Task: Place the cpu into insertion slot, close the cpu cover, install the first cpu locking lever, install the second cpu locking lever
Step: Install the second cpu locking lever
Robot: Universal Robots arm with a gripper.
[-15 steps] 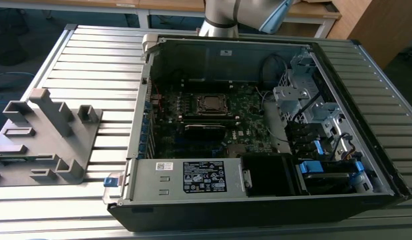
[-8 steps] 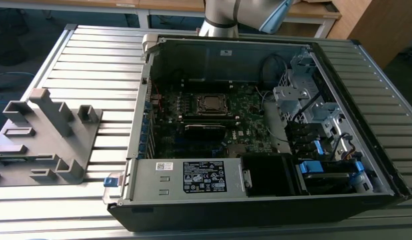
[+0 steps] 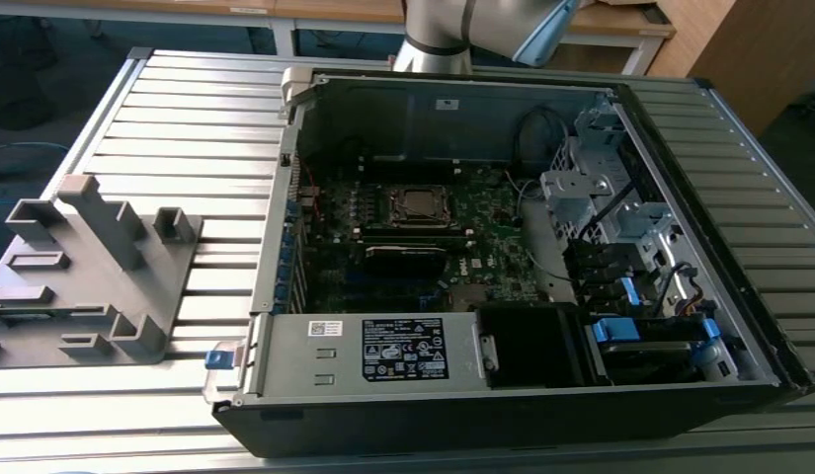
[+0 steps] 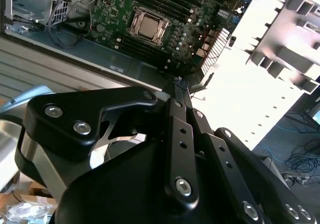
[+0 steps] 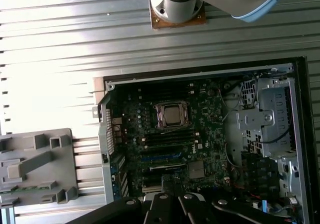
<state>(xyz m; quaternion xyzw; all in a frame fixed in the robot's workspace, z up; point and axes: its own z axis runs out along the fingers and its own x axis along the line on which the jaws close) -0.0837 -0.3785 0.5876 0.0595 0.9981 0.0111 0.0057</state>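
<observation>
**Hand aloft over the case, cpu lying in its socket**

Computer case (image 3: 513, 425) lies open on the slatted tabletop (image 3: 183, 109). The cpu (image 5: 172, 115) sits in the socket on the motherboard (image 5: 210, 114), about mid-floor of the case, with its dull tan top showing. The cpu cover (image 5: 158, 117) reads as a silver frame around the chip and seems to be down flat, though I can't be sure. The locking levers are too fine to make out, so I cannot tell whether they are latched or free.

The hand (image 4: 180, 84) hangs well above the case, touching nothing. It looks pressed together, with nothing pinched. A grey fixture (image 3: 91, 267) stands outside the case, beside its port wall.

Risks, as judged from here:
- The lever and cover state is unread. Pushing on a lever that is already hooked, or on a cover not fully down, could strain the socket frame.
- If the chip is not square in the socket, pressure on the cover could bend the contacts beneath it.
- A descent slightly off the socket would land on the memory slots (image 5: 165, 140) just beside it, inside the case.
- Loose cables (image 3: 539, 128) run along the case's drive-bay side and could snag a wide approach.
</observation>
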